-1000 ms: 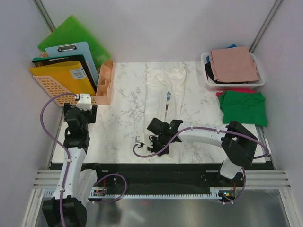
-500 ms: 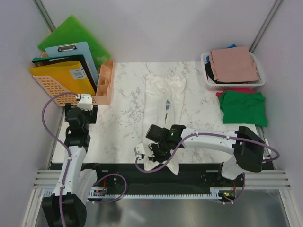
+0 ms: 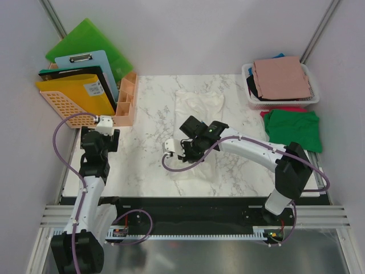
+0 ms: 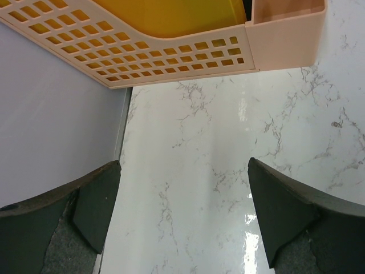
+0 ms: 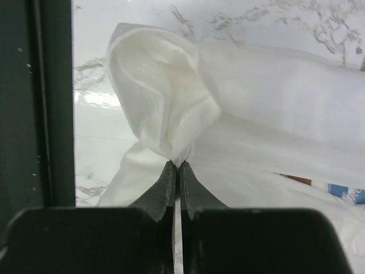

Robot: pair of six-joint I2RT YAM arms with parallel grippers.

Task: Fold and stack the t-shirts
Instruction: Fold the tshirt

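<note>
- Right gripper (image 5: pixel 175 164): jaws pressed together on a thin pinch of the cream-white t-shirt (image 5: pixel 165 108). The cloth bunches into a loose pouch just past the tips.
- Risk: the bite takes only a fold edge. A quick pull could slip it free and the fold would land crooked.
- Risk: the rest of the shirt lies on the marble table (image 3: pixel 148 114), under and beyond the tips. Nothing pins its far end, so a drag may crumple it rather than fold it.
- Hard to tell: how many layers sit in the pinch. From overhead the gripper body covers the cloth beneath it. The chest print (image 5: pixel 342 193) shows only as a sliver.
- Left gripper (image 4: pixel 183 197): fingers wide apart and holding nothing, well off to the side near the peach tray (image 4: pixel 171 63), so it is no help for pinning.
- Well behind the right gripper, back along its arm: the green t-shirt (image 3: pixel 293 130) hides all but an edge of the red one (image 3: pixel 282 108). The dusty-pink t-shirt (image 3: pixel 282 77) covers most of what lies in the basket (image 3: pixel 248 98).
</note>
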